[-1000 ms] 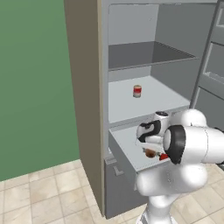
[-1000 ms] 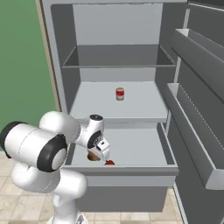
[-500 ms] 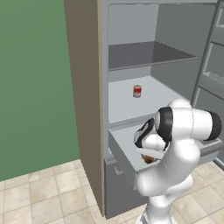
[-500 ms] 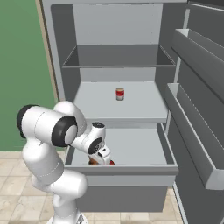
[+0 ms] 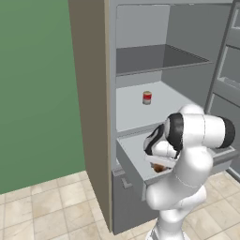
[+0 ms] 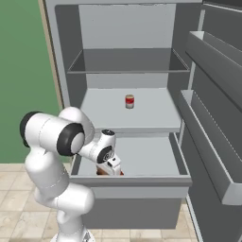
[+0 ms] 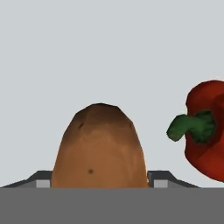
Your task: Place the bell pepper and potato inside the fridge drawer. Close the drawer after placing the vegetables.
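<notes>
A dull, tan-brown potato (image 7: 99, 146), smooth and egg-shaped, is sitting between the two fingertips of the gripper (image 7: 99, 180), which are pressing against its sides. Just beside it a glossy red bell pepper (image 7: 206, 131) with a stubby green stem is lying on the pale floor of the fridge drawer (image 6: 142, 180), which is standing pulled out. A small red-and-white can (image 6: 129, 101) is standing on the white shelf (image 6: 151, 113) above. Beige tiles are covering the floor (image 5: 47, 206) and a green wall (image 5: 33, 84) is running behind.
</notes>
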Tool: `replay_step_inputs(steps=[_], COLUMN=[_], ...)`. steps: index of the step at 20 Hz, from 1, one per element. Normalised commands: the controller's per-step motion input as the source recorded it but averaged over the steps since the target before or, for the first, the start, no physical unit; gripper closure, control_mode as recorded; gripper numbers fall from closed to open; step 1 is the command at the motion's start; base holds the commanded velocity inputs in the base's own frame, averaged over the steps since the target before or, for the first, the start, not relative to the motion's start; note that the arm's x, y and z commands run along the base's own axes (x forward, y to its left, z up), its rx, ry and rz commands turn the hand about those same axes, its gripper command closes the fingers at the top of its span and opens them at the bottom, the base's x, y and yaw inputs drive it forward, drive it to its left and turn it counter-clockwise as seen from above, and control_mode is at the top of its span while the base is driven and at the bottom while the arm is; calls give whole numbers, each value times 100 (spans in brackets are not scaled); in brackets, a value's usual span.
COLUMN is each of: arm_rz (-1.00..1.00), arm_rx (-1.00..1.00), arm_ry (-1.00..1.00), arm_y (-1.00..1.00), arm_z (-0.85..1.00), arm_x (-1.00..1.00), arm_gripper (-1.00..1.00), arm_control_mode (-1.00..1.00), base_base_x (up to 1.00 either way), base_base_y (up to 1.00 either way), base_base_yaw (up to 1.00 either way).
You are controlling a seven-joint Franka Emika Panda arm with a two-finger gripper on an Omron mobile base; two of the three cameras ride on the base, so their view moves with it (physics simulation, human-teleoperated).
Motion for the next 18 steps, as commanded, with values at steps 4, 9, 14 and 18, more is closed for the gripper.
replay_step_inputs(steps=[4,9,14,18], arm_rz=[0,0,0,0], arm_rx=[0,0,0,0], arm_ry=[-2,-1,-5,-14], arm_y=[-4,-12,-4,-22], arm_z=[18,38,56,77], arm_x=[-33,-21,-10,-28], arm_gripper=[-100,-100,-100,-100], arm_control_mode=[-100,-100,-100,-100], base_base_x=[0,0,0,0], base_base_y=[0,0,0,0], base_base_yaw=[0,0,0,0])
